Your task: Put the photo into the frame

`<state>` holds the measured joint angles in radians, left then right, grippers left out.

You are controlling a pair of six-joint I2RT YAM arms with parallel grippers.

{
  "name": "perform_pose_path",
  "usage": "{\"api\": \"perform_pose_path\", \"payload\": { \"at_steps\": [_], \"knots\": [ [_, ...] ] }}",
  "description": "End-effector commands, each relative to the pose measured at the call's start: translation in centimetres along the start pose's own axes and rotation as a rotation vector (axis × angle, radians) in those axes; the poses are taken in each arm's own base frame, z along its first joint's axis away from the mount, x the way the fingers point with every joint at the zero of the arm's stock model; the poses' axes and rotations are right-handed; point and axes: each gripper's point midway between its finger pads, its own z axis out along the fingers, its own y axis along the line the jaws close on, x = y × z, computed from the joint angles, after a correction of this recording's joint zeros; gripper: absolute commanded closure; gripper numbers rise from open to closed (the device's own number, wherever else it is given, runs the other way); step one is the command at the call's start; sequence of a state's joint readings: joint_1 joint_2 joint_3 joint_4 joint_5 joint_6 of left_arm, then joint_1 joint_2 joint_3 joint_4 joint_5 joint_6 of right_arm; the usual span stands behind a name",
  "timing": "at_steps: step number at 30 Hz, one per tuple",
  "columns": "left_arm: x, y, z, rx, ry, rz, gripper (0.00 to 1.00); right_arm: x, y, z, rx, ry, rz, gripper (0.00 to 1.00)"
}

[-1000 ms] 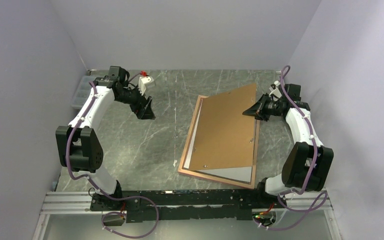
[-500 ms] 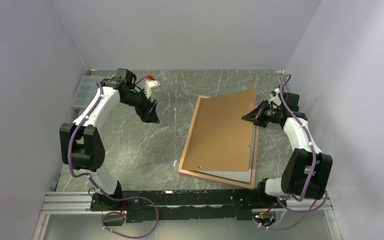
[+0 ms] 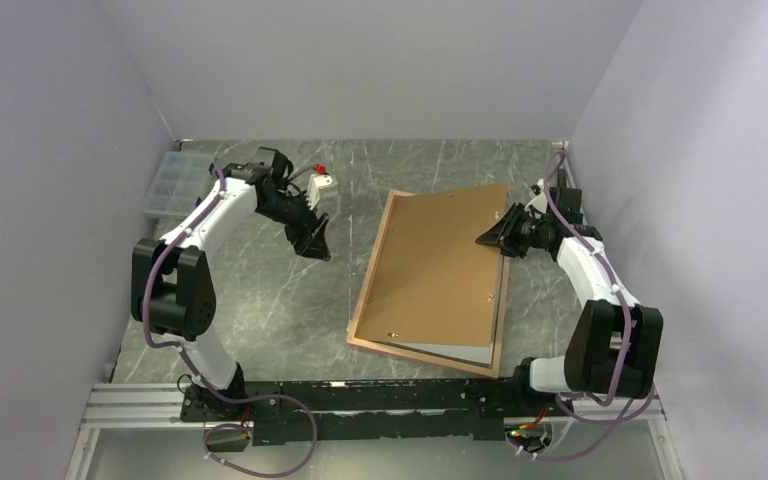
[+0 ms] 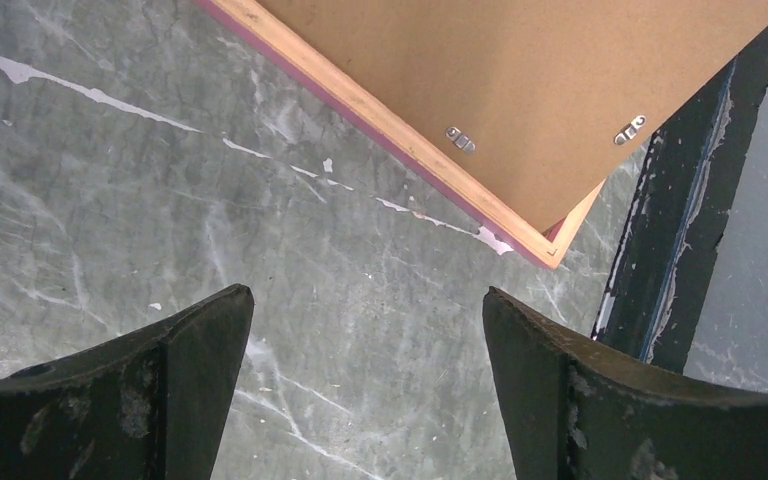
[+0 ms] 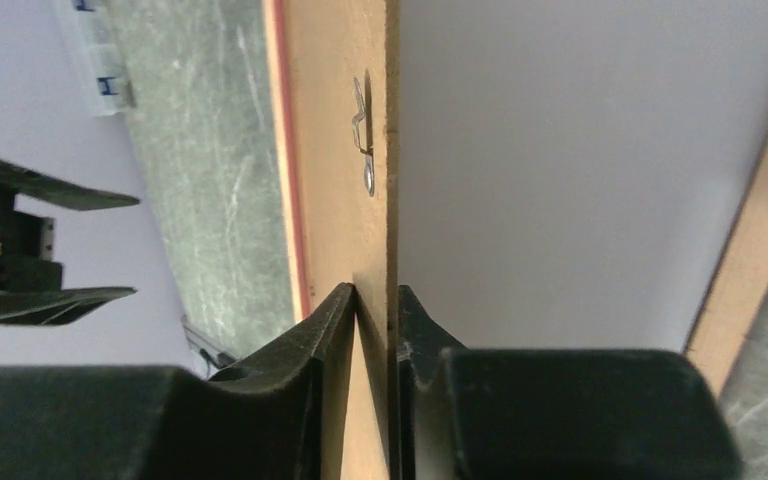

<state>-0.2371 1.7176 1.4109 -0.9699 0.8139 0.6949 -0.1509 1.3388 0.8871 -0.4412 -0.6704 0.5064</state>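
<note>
Right tool [image 3: 484, 240] clenched on edge of board [image 3: 430, 265], that side lifted over frame [image 4: 380, 120]. Frame lies face down on bench [image 3: 260, 300]. Left tool [image 4: 365, 310] released, hovers beside frame. Photo: I cannot see it. I judge frame light and stiff, pane fragile; take by rail.

The left arm [image 3: 195, 225] rises from its base at the near edge, reaches away and bends at the wrist toward the middle. The left gripper [image 3: 317, 243] points downward above the counter [image 3: 260, 290]. Its two fingers [image 4: 200, 330] stand wide apart with nothing between them. The right arm [image 3: 600, 270] also reaches away, and its wrist turns inward, so the right gripper [image 3: 484, 240] points to the left. Its fingers are pressed on the edge of a thin brown backing board [image 3: 430, 265], one on each face.
</note>
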Motion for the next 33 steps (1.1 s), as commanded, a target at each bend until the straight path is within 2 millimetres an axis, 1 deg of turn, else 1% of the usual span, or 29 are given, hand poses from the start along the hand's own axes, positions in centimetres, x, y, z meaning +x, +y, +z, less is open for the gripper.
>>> {"api": "perform_pose_path", "payload": {
  "at_steps": [1, 2, 5, 10, 11, 14, 15, 16, 20, 24, 26, 28, 30, 32, 33],
  "knots": [
    [0.0, -0.6, 0.3, 0.016, 0.000, 0.007, 0.10, -1.2, -2.2, 0.6, 0.141, -0.041, -0.053, 0.75],
    [-0.1, -0.6, 0.3, 0.016, -0.001, 0.009, 0.10, -1.1, -2.6, 0.6, 0.163, -0.040, -0.047, 0.71],
    [-0.2, -0.7, 0.2, 0.019, -0.001, 0.006, 0.10, -1.2, -3.1, 0.8, 0.215, -0.027, -0.058, 0.66],
    [0.0, -0.9, 0.0, 0.016, 0.003, 0.011, 0.10, -1.2, -3.8, 1.2, 0.325, 0.009, -0.078, 0.45],
    [0.1, -0.9, 0.0, 0.015, 0.006, 0.010, 0.10, -1.4, -3.8, 1.2, 0.342, 0.008, -0.088, 0.38],
    [0.2, -1.0, 0.0, 0.016, 0.008, 0.012, 0.10, -1.6, -4.4, 0.9, 0.405, 0.002, -0.103, 0.11],
    [0.3, -1.1, 0.0, 0.019, 0.010, 0.008, 0.10, -1.7, -4.6, 0.8, 0.423, -0.003, -0.104, 0.03],
    [0.3, -1.1, 0.0, 0.019, 0.011, 0.010, 0.10, -1.8, -4.8, 0.8, 0.437, -0.005, -0.107, 0.01],
    [0.2, -1.1, -0.2, 0.015, 0.016, 0.012, 0.11, -2.1, -5.4, 0.7, 0.503, -0.009, -0.119, 0.00],
    [0.2, -1.1, -0.4, 0.006, 0.022, 0.019, 0.11, -3.1, -6.3, 0.1, 0.590, -0.043, -0.140, 0.00],
    [0.3, -1.1, -0.5, 0.004, 0.026, 0.020, 0.11, -3.0, -6.6, 0.3, 0.600, -0.031, -0.145, 0.00],
    [0.3, -1.0, -0.4, 0.001, 0.030, 0.015, 0.11, -2.9, -6.4, 1.0, 0.576, -0.028, -0.137, 0.01],
    [0.3, -1.0, -0.4, 0.002, 0.029, 0.010, 0.11, -3.1, -5.9, 1.9, 0.525, -0.039, -0.125, 0.05],
    [0.1, -0.8, -0.4, -0.001, 0.024, 0.002, 0.11, -2.9, -4.1, 3.8, 0.458, -0.023, -0.150, 0.11],
    [-0.1, -0.7, -0.3, -0.003, 0.019, -0.003, 0.11, -3.2, -3.4, 4.6, 0.454, -0.026, -0.166, 0.15]
  ]
}}
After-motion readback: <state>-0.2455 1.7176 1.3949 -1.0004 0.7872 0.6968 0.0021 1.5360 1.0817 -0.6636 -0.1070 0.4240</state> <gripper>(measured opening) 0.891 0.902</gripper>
